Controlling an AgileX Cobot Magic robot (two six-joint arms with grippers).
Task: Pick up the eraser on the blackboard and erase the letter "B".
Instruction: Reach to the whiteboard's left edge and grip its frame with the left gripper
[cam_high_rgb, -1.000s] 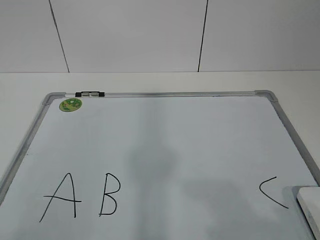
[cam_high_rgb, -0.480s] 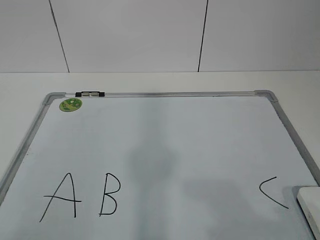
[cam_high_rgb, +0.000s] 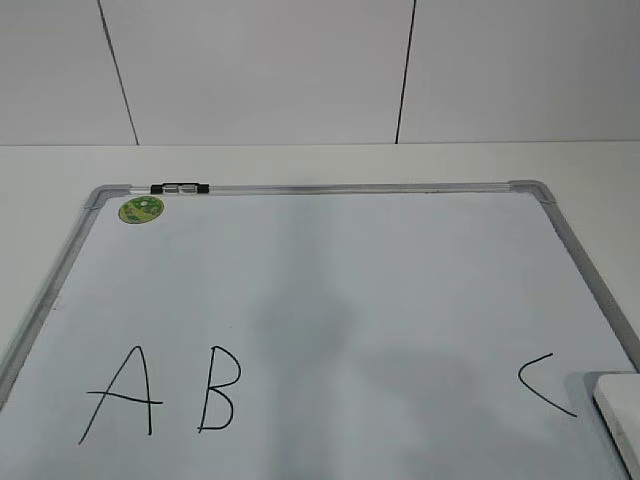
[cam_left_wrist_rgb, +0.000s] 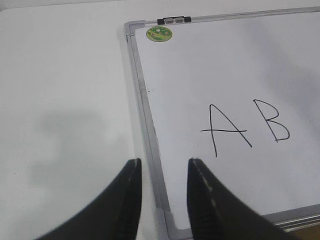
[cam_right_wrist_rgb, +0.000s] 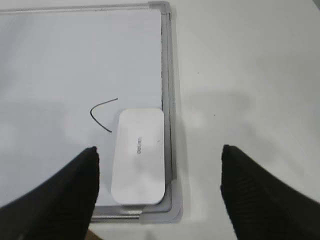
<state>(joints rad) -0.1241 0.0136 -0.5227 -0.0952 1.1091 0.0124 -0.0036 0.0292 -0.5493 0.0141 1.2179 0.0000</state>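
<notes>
We see a pale, plain table (cam_high_rgb: 300, 160) that runs back to a white wall (cam_high_rgb: 260, 70), and that wall is split into panels by two thin dark seams (cam_high_rgb: 117, 72), each leaning a little off upright. In the left wrist view the same table (cam_left_wrist_rgb: 65, 90) fills the left side and carries a soft grey shadow (cam_left_wrist_rgb: 70, 145); in the right wrist view the table (cam_right_wrist_rgb: 240, 60) takes the right side, matte and off-white, with a few tiny dark specks (cam_right_wrist_rgb: 214, 116) and a faint shadow band across it
</notes>
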